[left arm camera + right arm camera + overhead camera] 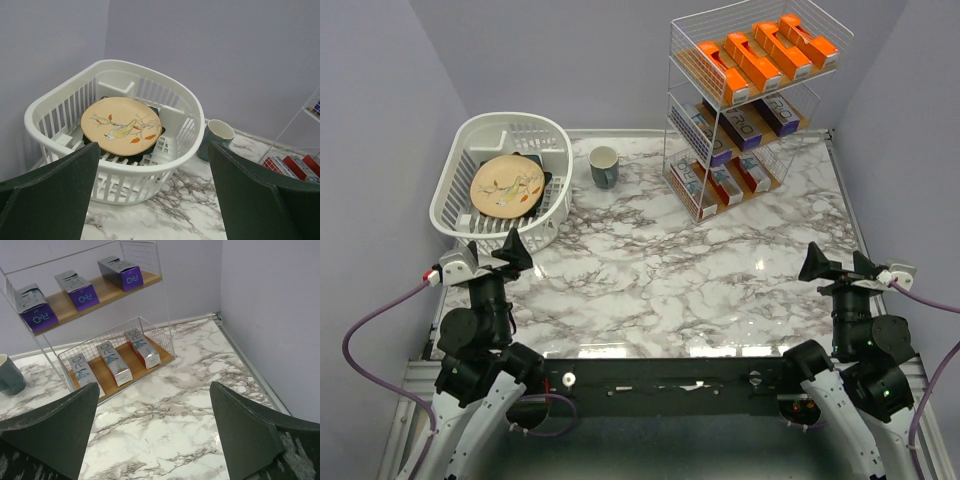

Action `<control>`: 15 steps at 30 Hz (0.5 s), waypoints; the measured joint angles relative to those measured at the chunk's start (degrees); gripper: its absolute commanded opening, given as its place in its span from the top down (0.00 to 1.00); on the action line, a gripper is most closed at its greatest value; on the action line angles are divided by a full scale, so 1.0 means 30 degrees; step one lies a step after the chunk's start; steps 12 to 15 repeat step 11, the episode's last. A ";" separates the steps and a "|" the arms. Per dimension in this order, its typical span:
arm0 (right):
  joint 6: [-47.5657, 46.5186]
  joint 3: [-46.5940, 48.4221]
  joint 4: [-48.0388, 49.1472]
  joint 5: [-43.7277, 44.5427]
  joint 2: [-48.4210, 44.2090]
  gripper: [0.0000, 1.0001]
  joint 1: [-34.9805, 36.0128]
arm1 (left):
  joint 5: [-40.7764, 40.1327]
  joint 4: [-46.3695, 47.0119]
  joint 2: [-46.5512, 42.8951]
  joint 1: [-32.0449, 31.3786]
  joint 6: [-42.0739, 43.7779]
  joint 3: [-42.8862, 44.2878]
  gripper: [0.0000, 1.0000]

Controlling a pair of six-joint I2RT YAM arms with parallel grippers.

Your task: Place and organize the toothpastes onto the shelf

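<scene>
Top view: the shelf [672, 95] stands at the far right of the counter [650, 270], with toothpastes [765, 55] on all three tiers: orange on top, purple-sided in the middle, white-red at the bottom. The left jaws and right jaws stand wide open and empty near the front edge.
Left wrist: the spread jaws face a basket [190, 100] holding a plate [121, 125], with a mug [216, 137] beside it.
Right wrist: the spread jaws face the shelf's lower two tiers.

Toothpastes [757, 62] orange, silver-purple, red-white; shelf [107, 291] white with brown boards; table [650, 280] grey-veined white
</scene>
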 measured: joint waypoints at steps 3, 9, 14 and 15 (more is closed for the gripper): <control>0.0066 -0.0029 0.0036 0.0051 0.0000 0.00 0.0000 | 0.0007 0.0000 0.0058 0.0058 0.0007 -0.0015 0.01; 0.0109 -0.0029 0.0036 0.0262 0.0000 0.00 0.0000 | 0.0015 -0.0007 0.0415 0.0219 0.0007 -0.0015 0.01; 0.0138 -0.0029 0.0036 0.0335 0.0000 0.00 0.0000 | 0.0015 0.0007 0.0415 0.0219 0.0015 -0.0015 0.01; 0.0138 -0.0029 0.0036 0.0335 0.0000 0.00 0.0000 | 0.0015 0.0007 0.0415 0.0219 0.0015 -0.0015 0.01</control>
